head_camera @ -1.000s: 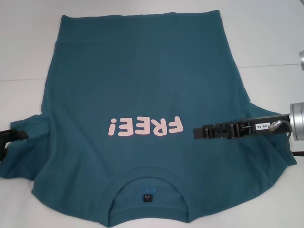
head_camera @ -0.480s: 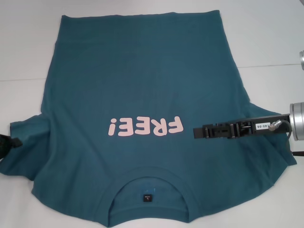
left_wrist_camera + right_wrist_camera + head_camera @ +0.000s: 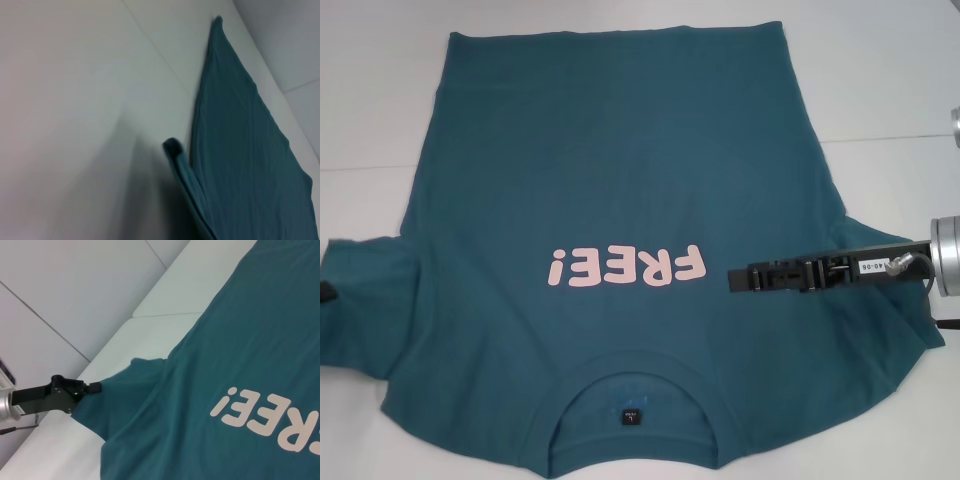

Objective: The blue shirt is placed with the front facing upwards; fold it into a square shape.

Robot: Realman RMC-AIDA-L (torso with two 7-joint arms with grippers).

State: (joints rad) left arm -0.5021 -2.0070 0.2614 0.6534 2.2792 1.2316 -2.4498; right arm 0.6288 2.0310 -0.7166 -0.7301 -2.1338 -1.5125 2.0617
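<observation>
The blue shirt [image 3: 620, 180] lies spread on the white table, front up, with the pink "FREE!" lettering [image 3: 625, 266] and the collar [image 3: 632, 390] nearest me. My left gripper [image 3: 325, 292] is at the far left edge of the head view. It is shut on the hem of the left sleeve [image 3: 365, 300], which is stretched outward. The right wrist view shows its tip [image 3: 92, 388] on that sleeve. The left wrist view shows the shirt's edge [image 3: 240, 150]. My right gripper [image 3: 735, 277] hangs over the shirt just right of the lettering, above the right sleeve [image 3: 890, 340].
The white table [image 3: 370, 100] extends around the shirt on the left, right and far side. A seam line runs across it. A metallic round object [image 3: 954, 125] sits at the right edge.
My left gripper has moved left, almost out of the head view, and has drawn the left sleeve out flatter and wider. The right arm has not moved.
</observation>
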